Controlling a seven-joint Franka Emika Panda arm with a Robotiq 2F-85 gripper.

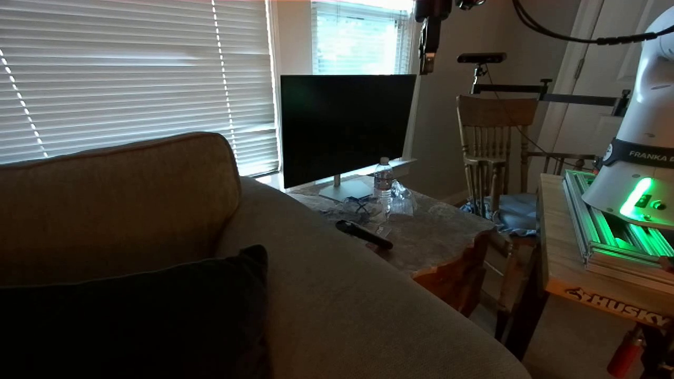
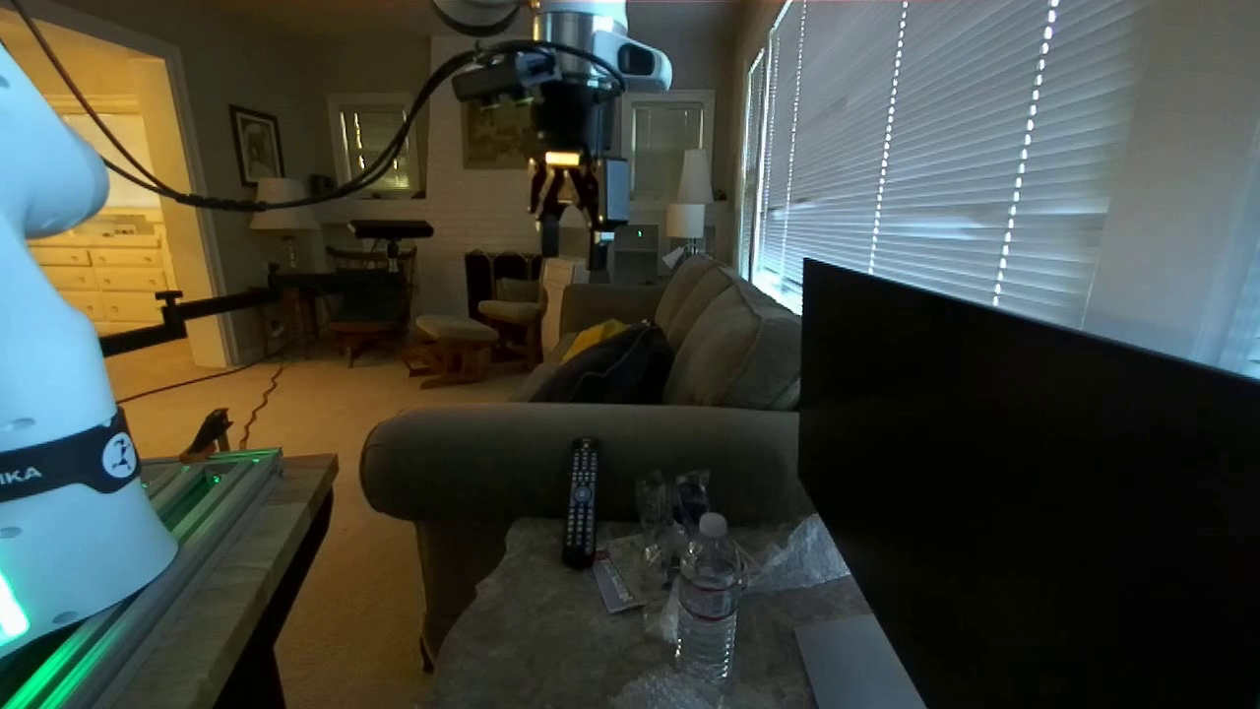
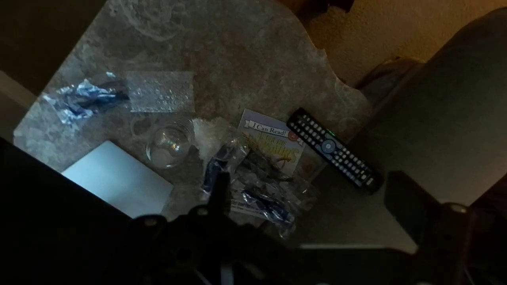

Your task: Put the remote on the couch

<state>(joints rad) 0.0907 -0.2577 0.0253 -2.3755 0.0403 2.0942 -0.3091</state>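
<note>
The black remote [image 2: 581,502] leans with its lower end on the side table and its upper end against the outside of the couch arm. It also shows in an exterior view [image 1: 364,235] beyond the arm, and in the wrist view [image 3: 334,151], buttons up. The beige couch [image 2: 463,458] has its rounded arm beside the table; it also shows in an exterior view [image 1: 326,300] and in the wrist view [image 3: 431,130]. My gripper [image 2: 574,246] is open and points down, high above the remote. In the wrist view its fingers [image 3: 311,184] stand wide apart with nothing between them.
The stone-look table [image 2: 522,630] holds a water bottle [image 2: 709,601], plastic-wrapped items [image 3: 265,198], a booklet [image 3: 273,138] and the base of a large TV screen [image 2: 984,473]. A dark cushion [image 1: 158,321] lies on the couch. A wooden chair [image 1: 497,137] stands behind the table.
</note>
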